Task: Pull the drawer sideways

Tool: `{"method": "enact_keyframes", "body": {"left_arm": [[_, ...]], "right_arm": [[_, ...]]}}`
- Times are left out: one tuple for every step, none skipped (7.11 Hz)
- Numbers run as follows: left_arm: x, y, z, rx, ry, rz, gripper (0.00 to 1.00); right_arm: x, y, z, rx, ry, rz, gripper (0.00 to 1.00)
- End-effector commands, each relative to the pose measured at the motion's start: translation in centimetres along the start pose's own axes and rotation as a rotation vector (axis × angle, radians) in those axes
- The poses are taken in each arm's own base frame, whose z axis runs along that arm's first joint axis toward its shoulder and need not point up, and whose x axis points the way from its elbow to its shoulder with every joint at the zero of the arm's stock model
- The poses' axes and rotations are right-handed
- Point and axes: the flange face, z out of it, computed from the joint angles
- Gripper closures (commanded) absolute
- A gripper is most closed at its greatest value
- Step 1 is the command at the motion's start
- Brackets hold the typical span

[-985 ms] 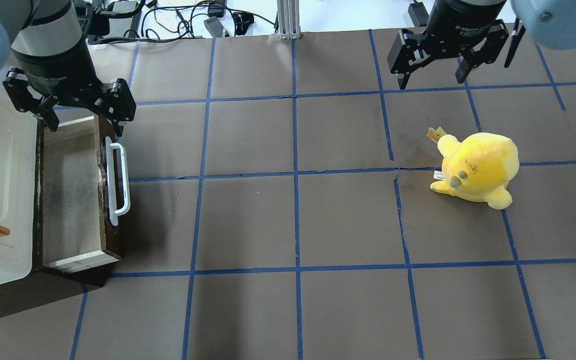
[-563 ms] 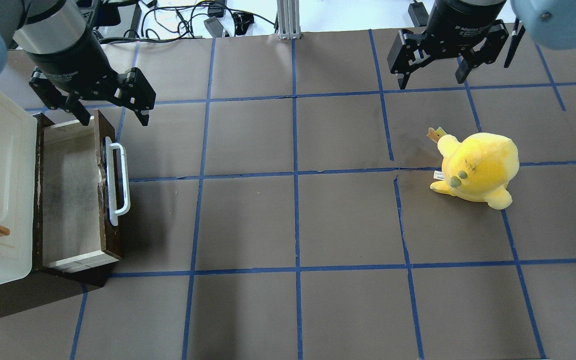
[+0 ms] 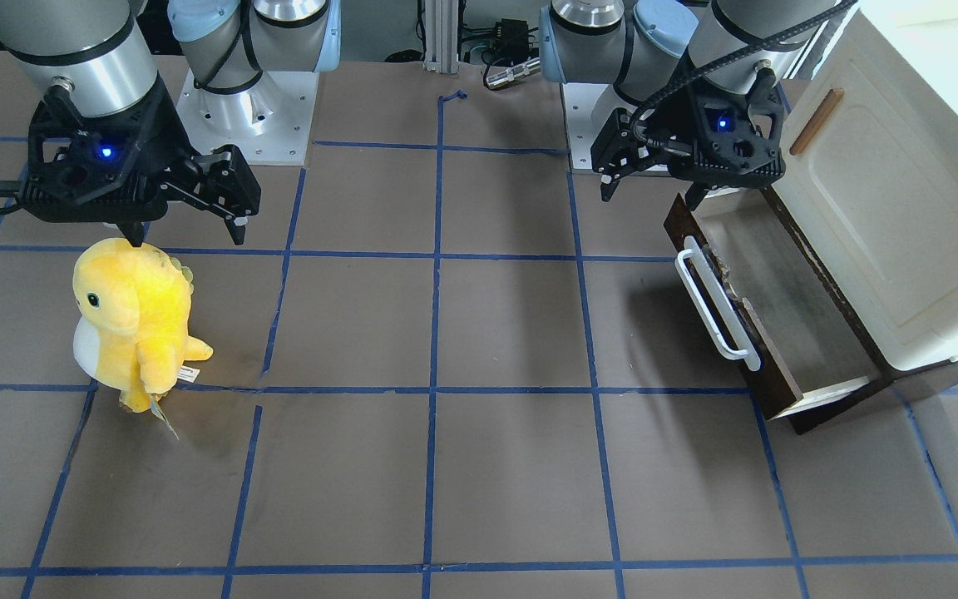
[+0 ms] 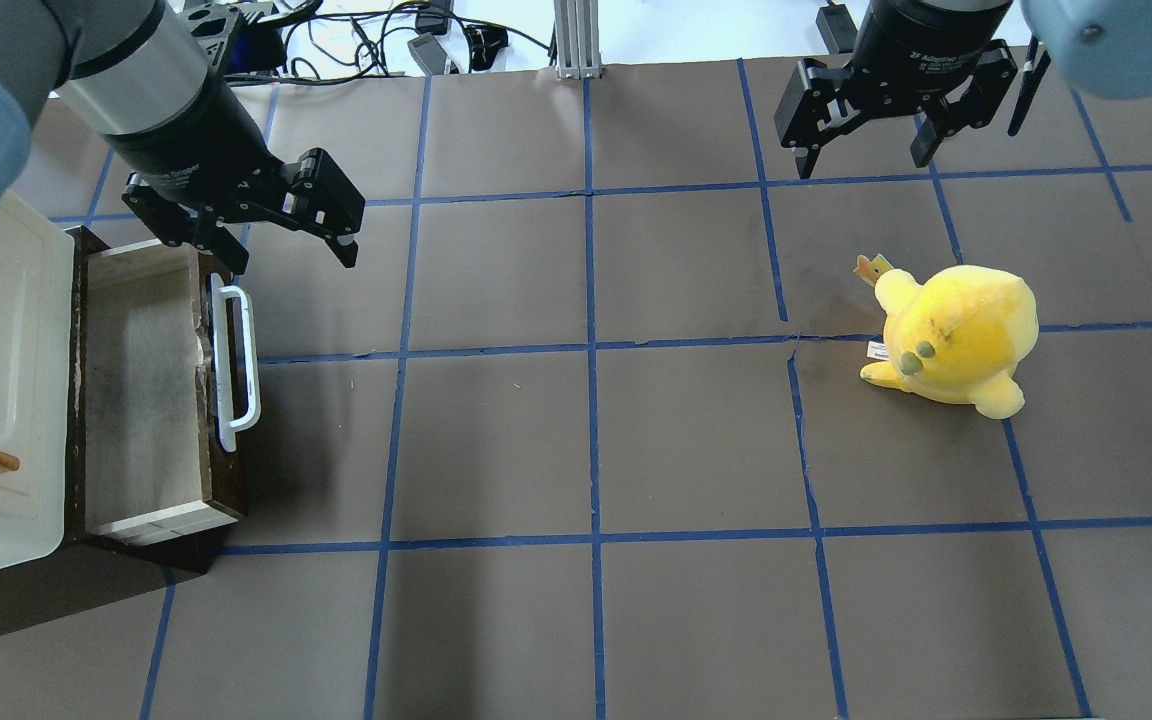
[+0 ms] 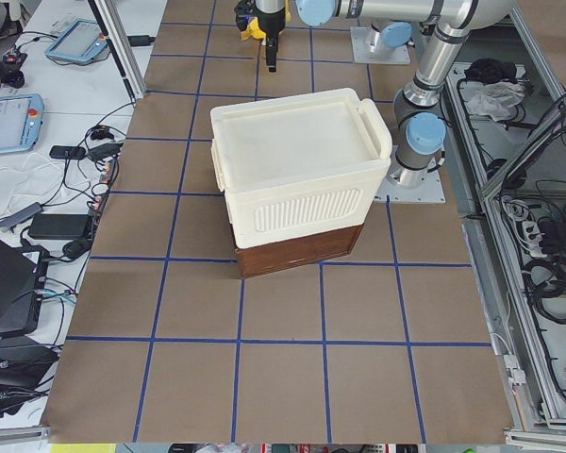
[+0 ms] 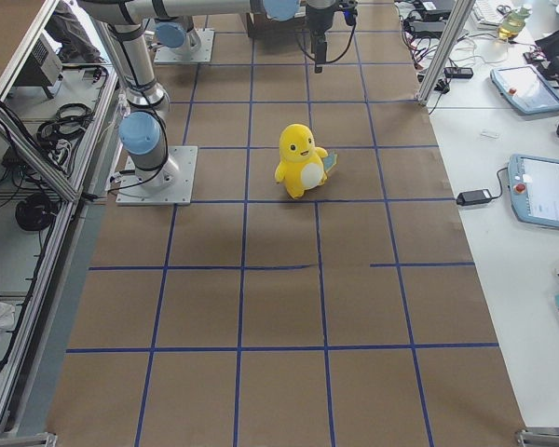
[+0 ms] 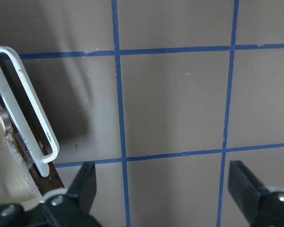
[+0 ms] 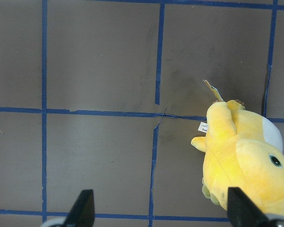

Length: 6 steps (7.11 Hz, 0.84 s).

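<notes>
Blue-gridded brown table (image 4: 696, 440) under drawer (image 4: 141, 390)

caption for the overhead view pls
Left gripper, open, by the pulled-out dark-brown wooden drawer with white bar handle; yellow plush toy near the open right gripper.

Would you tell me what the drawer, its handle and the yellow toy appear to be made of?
Drawer: likely wood, dark-brown matte, chipped pale edge. Handle: glossy white, plastic or painted metal, scuffed. Toy: soft yellow plush, fuzzy seamed surface.
</notes>
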Motion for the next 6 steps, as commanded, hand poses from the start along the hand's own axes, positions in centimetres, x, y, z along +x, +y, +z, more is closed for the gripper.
{"method": "enact_keyframes", "body": {"left_arm": [[-1.00, 1.53, -2.77, 0.061, -0.139, 0.002, 0.00], [-1.08, 1.44, -2.50, 0.056, -0.144, 0.001, 0.00], [-1.01, 1.23, -2.62, 0.072, -0.145, 0.002, 0.00], [-0.98, 0.87, -3.12, 0.113, -0.145, 0.001, 0.00], [-0.98, 0.73, -2.83, 0.124, -0.144, 0.003, 0.00], [-0.91, 0.75, -2.72, 0.122, -0.136, 0.005, 0.00]], "right_arm": [[0.00, 0.00, 0.00, 0.000, 0.000, 0.000, 0.00], [0.00, 0.00, 0.00, 0.000, 0.000, 0.000, 0.00], [0.00, 0.00, 0.00, 0.000, 0.000, 0.000, 0.00], [0.01, 0.00, 0.00, 0.000, 0.001, 0.000, 0.00], [0.00, 0.00, 0.00, 0.000, 0.000, 0.000, 0.00], [0.00, 0.00, 0.00, 0.000, 0.000, 0.000, 0.00]]}}
